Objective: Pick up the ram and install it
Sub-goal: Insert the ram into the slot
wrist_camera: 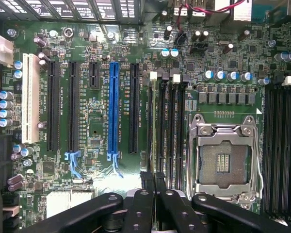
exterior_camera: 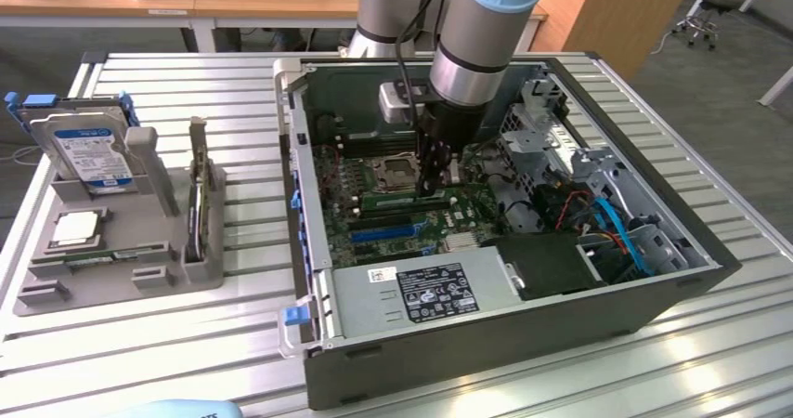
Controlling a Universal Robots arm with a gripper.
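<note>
One gripper (wrist_camera: 153, 196) nearly closed, pinching ram (wrist_camera: 160, 131) at motherboard (wrist_camera: 92, 111) slot.

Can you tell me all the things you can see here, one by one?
table: one, silver slats
computer case: one, dark grey, open on the table
motherboard: one, green, inside the case
processor socket: one, silver, empty, on the motherboard
holder: one, grey, exterior view's left of the case
hard drive: one, silver, blue label, standing in the holder
processor chip: one, silver, lying in the holder
spare ram: one, green, lying in the holder
held ram: one, dark edge showing, gripped above the motherboard
robot arm: one, silver and blue, reaching into the case
gripper: one, black, shut on the held ram
</note>
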